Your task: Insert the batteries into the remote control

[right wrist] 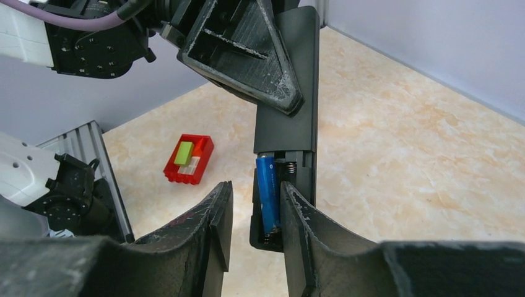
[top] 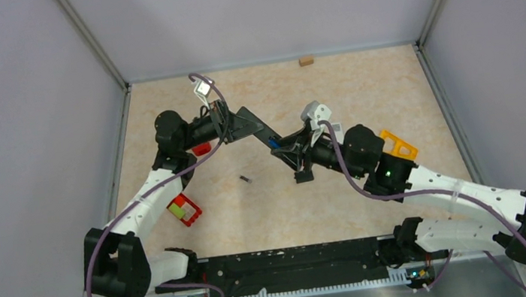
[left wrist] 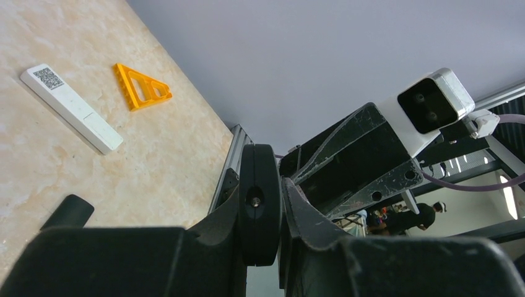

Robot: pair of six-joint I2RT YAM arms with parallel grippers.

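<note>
My left gripper [top: 238, 125] is shut on the black remote control [right wrist: 291, 117] and holds it up off the table, edge-on in the left wrist view [left wrist: 260, 204]. Its battery compartment lies open, and a blue battery [right wrist: 267, 192] sits in the left slot; the slot beside it shows a bare spring. My right gripper [right wrist: 254, 189] stands open just in front of that compartment, nothing between its fingers, the right finger [right wrist: 297, 210] close beside the battery. From above, the blue battery [top: 273, 145] shows between the two grippers. A dark battery [top: 244, 178] lies loose on the table.
A small flat black square piece [top: 303, 177] lies below my right gripper [top: 292, 152]. Red bricks [top: 184, 210] [top: 202, 149] sit by the left arm. An orange triangle [top: 399, 145], a white bar with a code label [left wrist: 71, 108] and a wooden block [top: 305, 61] are also on the table.
</note>
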